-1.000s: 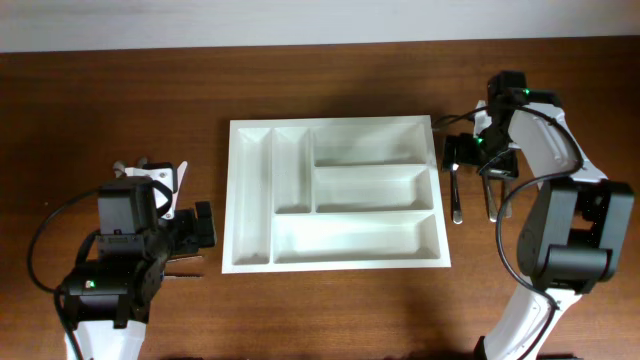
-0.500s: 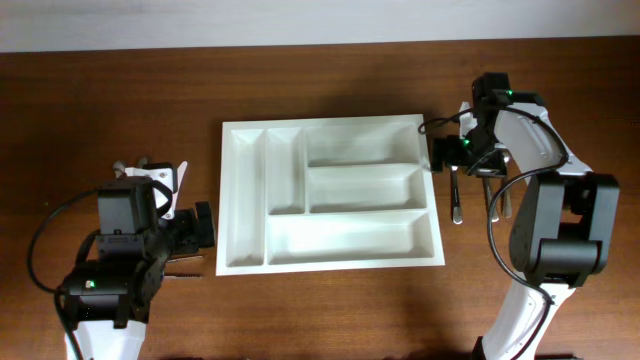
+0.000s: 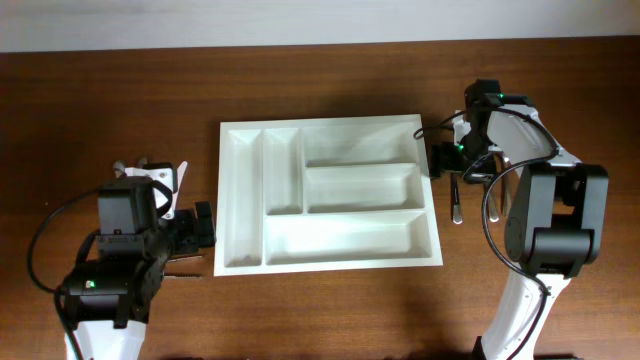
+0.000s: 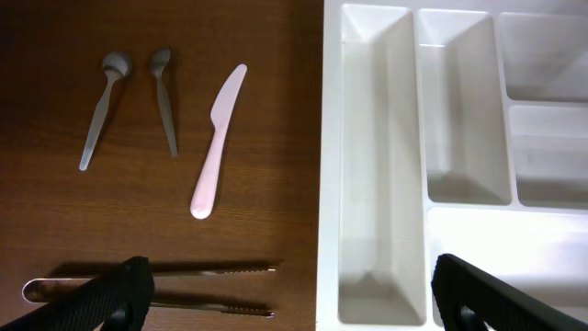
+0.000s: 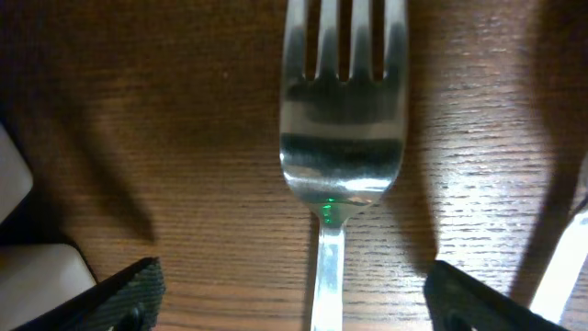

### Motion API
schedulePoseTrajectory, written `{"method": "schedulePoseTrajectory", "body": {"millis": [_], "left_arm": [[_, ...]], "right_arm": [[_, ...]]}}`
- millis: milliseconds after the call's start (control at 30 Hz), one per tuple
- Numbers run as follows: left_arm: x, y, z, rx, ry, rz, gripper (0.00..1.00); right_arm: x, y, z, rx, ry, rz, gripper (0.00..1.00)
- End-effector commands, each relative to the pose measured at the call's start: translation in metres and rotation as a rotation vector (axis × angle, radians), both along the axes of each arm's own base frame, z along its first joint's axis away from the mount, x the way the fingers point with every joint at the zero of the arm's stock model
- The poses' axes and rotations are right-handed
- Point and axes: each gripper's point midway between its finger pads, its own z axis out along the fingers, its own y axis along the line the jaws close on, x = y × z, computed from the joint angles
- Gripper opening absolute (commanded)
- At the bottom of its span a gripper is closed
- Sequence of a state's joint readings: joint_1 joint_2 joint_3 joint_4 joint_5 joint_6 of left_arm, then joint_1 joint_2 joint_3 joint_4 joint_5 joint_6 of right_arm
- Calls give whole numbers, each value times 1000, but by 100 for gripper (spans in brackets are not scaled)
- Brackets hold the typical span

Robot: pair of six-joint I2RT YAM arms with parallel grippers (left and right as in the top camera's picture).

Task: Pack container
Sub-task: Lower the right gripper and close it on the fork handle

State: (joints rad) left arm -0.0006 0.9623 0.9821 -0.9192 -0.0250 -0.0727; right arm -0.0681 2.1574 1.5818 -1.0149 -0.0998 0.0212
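The white cutlery tray (image 3: 222, 200) lies mid-table with its five compartments empty; it also shows in the left wrist view (image 4: 331, 184). My right gripper (image 3: 455, 168) is open, low over the table just right of the tray. In the right wrist view its fingers (image 5: 308, 299) straddle the handle of a metal fork (image 5: 342, 119), apart from it. The fork's handle (image 3: 455, 207) shows in the overhead view. My left gripper (image 4: 294, 303) is open and empty, left of the tray (image 3: 190, 232), above a pair of metal tongs (image 4: 184, 271).
Two small spoons (image 4: 101, 110) (image 4: 165, 101) and a pink plastic knife (image 4: 219, 138) lie left of the tray. Another utensil (image 5: 562, 262) lies right of the fork. The tray's corner (image 5: 37, 276) is close to the right gripper's left finger.
The right gripper has moved left and lower over the fork. The tray has shifted a little to the left and turned slightly. The left arm has not moved.
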Motion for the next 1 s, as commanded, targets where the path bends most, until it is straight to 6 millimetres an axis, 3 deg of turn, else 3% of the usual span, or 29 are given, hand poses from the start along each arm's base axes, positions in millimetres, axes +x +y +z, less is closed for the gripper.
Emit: {"method": "schedulePoseTrajectory", "body": {"millis": [0,33,67,167,500,733,967], "left_arm": [[3,-3,10,-15,-27,-5,99],[3,-3,10,-15,-27,-5,99],[3,-3,10,-15,-27,-5,99],[3,-3,10,-15,-27,-5,99],[3,-3,10,-15,-27,-5,99],[3,-3,10,-15,-27,-5,99],[3,-4,10,-15,-27,-5,99]], "right_arm": [[2,6,-2,12,-1,11,78],[2,5,-2,12,-3,11,66],[2,5,-2,12,-3,10,62],[2,5,-2,12,-3,11,58],[1,3,-2,-5,2,11,31],[1,2,-2,-6,3,11,22],[-1,-14,-3,-100,14,-36,24]]}}
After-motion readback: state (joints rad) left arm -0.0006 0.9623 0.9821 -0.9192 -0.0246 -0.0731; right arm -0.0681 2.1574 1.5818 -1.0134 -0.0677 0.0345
